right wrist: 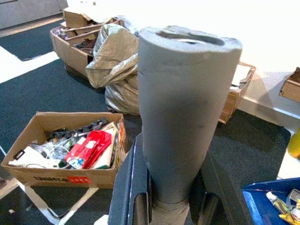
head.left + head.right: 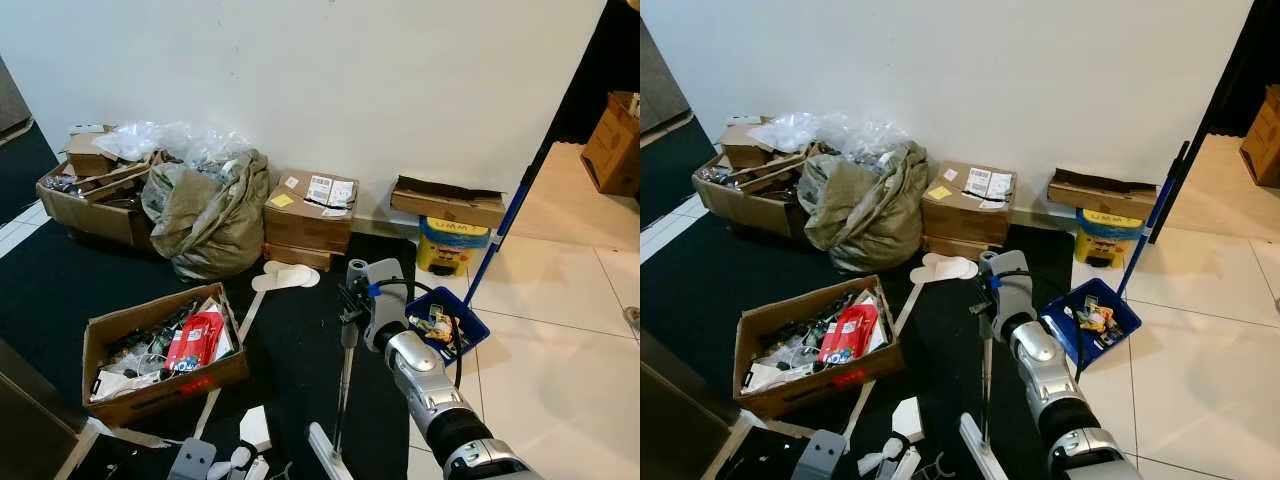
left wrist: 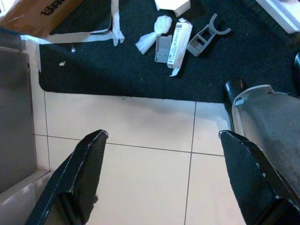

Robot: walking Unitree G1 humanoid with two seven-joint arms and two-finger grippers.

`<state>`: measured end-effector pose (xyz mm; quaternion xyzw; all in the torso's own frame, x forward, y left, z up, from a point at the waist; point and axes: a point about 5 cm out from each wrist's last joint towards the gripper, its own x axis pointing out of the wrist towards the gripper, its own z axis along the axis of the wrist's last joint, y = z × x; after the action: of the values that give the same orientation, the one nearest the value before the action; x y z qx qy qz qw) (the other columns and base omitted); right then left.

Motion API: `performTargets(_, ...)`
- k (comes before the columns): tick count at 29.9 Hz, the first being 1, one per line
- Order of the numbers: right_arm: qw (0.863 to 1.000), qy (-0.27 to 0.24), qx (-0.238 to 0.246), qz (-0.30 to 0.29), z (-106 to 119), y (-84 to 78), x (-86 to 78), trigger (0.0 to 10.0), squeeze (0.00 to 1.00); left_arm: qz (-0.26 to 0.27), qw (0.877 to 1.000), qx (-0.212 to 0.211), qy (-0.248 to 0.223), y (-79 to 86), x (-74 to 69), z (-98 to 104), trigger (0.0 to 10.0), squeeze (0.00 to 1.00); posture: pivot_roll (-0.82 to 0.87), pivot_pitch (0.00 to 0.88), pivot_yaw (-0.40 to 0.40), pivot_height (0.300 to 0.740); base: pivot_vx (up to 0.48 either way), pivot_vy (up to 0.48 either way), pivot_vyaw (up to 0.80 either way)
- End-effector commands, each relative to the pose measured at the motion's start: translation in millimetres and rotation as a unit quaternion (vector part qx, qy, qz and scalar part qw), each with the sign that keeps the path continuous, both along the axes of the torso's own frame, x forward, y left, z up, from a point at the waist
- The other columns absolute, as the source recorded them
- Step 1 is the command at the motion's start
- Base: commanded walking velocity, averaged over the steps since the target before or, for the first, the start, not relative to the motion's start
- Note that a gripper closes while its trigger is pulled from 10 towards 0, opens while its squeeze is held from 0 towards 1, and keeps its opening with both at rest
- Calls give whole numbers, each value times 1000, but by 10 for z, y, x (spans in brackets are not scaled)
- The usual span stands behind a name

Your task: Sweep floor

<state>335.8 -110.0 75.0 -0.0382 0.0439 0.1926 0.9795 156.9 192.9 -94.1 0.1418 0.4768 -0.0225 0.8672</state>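
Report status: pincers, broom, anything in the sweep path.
Right pincer shut on broom handle, upright over the black mat. Left pincer open, idle over tile. Open cardboard box and blue dustpan flank the broom.

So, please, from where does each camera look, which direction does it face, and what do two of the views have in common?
Left eye view: on the head, looking forward and down at the dark carpet; the right arm shows.
Right eye view: same scene, the blue dustpan beside that arm.
Left wrist view: looks down past the open left gripper at tiles.
Right wrist view: looks along the right gripper, shut on the grey broom handle.
Shared: the open cardboard box.
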Motion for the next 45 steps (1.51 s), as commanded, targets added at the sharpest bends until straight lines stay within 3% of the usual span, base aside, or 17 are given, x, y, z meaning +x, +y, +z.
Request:
performTargets(1,1000,-20,10,1,103,35,40,10000,0,-7,1000,10,5,54,-29,-4,10000,0,-102,41,40,740,0,259,0)
performTargets(24,999,-37,13,6,205,96,88,10000,0,-12,1000,16,0,64,64,32,10000,0,-83,54,53,740,0,315,0)
performTargets(31,999,-44,15,7,229,100,89,10000,0,-25,1000,15,0,60,37,23,10000,0,-82,58,52,740,0,0,0)
performTargets(42,998,-61,10,8,306,109,111,10000,0,-25,1000,17,-1,55,23,18,10000,0,-80,63,54,740,0,-478,0)
performTargets(44,993,-114,-20,17,514,145,150,10000,0,-18,1000,18,-4,61,27,21,10000,0,-70,71,51,740,0,0,0)
performTargets(45,993,-114,-20,17,514,145,150,10000,0,-18,1000,18,-4,61,27,21,10000,0,-70,71,51,740,0,0,0)
